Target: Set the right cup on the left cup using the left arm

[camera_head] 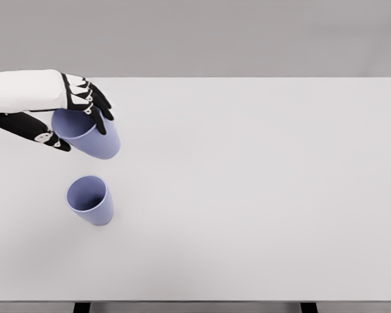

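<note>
Left hand point(65, 111) clasped around one purple cup point(91, 135), second purple cup point(91, 200) upright on white table point(260, 195).

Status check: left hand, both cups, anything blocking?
Left hand shut on held cup, fingers wrapped round its rim. Free cup upright on table, apart. Right arm not visible. Nothing between them.

Two lavender cups point(91, 134) point(91, 200), black fingers point(94, 101), white table point(260, 189)
</note>
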